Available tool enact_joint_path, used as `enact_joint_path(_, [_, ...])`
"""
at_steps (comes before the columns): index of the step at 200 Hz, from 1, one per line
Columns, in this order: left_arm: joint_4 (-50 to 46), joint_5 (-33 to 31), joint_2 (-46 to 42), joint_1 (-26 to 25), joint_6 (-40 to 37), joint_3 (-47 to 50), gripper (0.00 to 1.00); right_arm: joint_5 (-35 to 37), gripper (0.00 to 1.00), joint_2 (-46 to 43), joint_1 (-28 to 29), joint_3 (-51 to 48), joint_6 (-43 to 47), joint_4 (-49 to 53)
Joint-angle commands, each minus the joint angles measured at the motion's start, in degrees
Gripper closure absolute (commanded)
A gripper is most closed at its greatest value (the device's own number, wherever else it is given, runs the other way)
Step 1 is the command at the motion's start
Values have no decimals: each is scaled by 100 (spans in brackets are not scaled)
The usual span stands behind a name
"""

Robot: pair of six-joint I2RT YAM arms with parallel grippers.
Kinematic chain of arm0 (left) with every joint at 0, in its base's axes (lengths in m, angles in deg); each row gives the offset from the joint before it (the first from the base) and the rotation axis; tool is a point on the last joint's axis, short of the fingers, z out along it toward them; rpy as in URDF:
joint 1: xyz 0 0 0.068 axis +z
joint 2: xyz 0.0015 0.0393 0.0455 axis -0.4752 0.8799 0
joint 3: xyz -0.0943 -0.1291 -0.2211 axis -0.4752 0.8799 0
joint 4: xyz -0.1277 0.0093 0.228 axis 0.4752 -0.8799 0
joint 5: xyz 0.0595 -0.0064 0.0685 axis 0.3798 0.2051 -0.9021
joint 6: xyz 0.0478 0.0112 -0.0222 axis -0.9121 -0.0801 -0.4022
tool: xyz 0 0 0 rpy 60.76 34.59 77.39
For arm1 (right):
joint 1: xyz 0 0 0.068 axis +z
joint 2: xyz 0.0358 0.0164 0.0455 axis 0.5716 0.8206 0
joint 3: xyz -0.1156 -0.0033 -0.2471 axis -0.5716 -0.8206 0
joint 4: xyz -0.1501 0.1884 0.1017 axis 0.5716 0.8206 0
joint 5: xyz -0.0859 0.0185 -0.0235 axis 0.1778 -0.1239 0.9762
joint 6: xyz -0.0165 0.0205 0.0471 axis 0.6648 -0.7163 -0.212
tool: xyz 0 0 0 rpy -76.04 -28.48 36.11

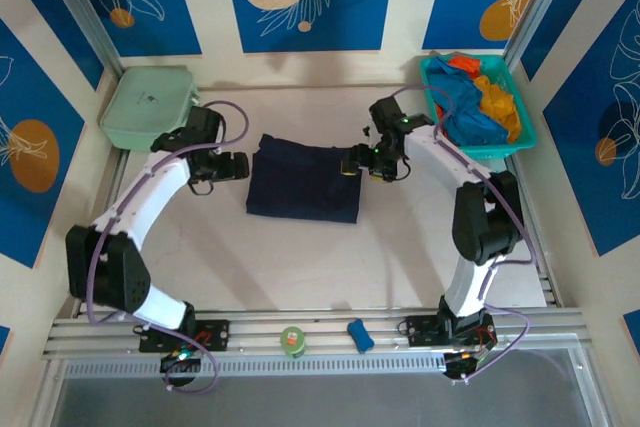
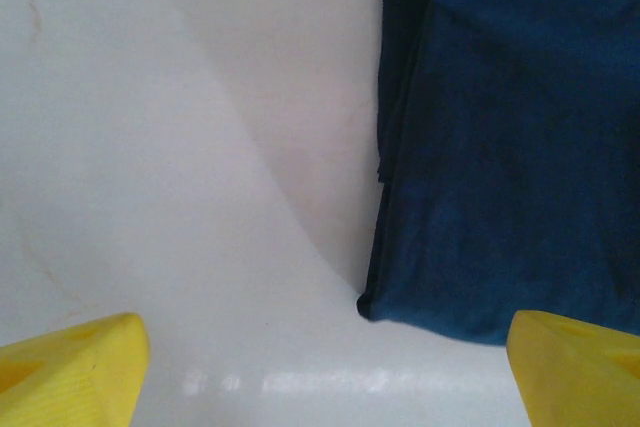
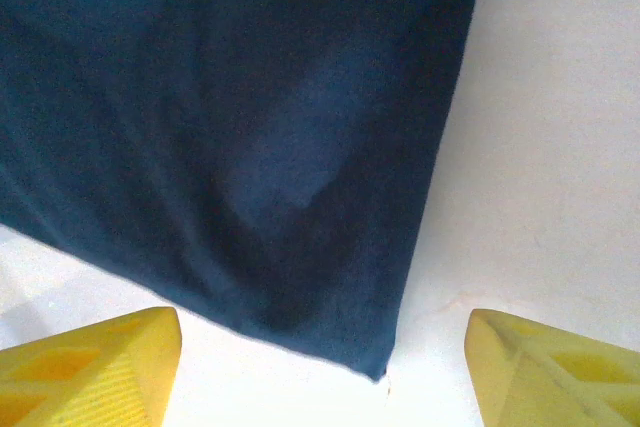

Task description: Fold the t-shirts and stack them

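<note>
Two robot arms are reaching in over a pale tabletop (image 1: 300,267) from its near edge, one from each side. Between them, a navy shirt (image 1: 304,179) is lying folded into a neat rectangle in the middle of the tabletop, a little toward the far edge.

From above, the left gripper (image 1: 243,165) is hanging just beside the left edge of the navy shirt. In the left wrist view, the left gripper (image 2: 325,372) is standing wide open with nothing held, its yellow fingers (image 2: 70,367) spread to either side. The navy shirt (image 2: 500,147) is lying flat ahead of them, its near left corner resting on bare tabletop (image 2: 150,147).

From above, the right gripper (image 1: 347,164) is sitting at the right edge of the navy shirt, near its far right corner. In the right wrist view, the right gripper (image 3: 325,367) is also gaping wide and gripping nothing. One corner of the navy shirt (image 3: 230,147) is pointing down between its yellow fingers (image 3: 555,367). They are not touching the cloth.

At the far right corner, a teal basket (image 1: 500,150) is holding a crumpled blue shirt (image 1: 465,112), an orange shirt (image 1: 500,102) and a red shirt (image 1: 462,63). A pale green box (image 1: 150,105) is sitting closed at the far left corner. A green roll of tape (image 1: 292,340) is resting at the near edge.
</note>
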Motion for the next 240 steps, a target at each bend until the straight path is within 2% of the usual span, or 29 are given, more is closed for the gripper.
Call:
enact_joint_path(1, [356,190,473,-55,248,-209,7,93,25,237,67,-25,-285,-353])
enact_joint_path(69, [781,174,2144,-307,234,-911,10,253,30,1167,192,200,-490,-532])
enact_joint_path(121, [868,8,3151,-413,264,-1312,20,10,47,1618,350,361,-534,-598])
enact_joint_path(149, [1032,10,3431,-439,296,-1350,34,-36,71,1866,329,581,-499,-559])
enact_joint_path(165, [1038,40,3615,-439,285,-1461,47,-100,84,2027,281,774,-456,-513])
enact_joint_path(170, [1032,41,3673,-448,275,-1509,49,-109,95,2074,257,842,-439,-496])
enact_joint_path(175, [1025,58,3746,-449,260,-1578,56,-114,100,2130,231,929,-425,-462])
enact_joint_path(190, [942,70,3972,-448,194,-1858,74,-87,100,2283,150,1221,-335,-400])
enact_joint_path(221, [551,-193,4594,-435,-111,-2877,100,99,100,2815,-112,2274,75,-110])
enact_joint_path(240, [206,-325,5077,-402,-340,-3829,100,170,100,3255,-286,3179,282,75])
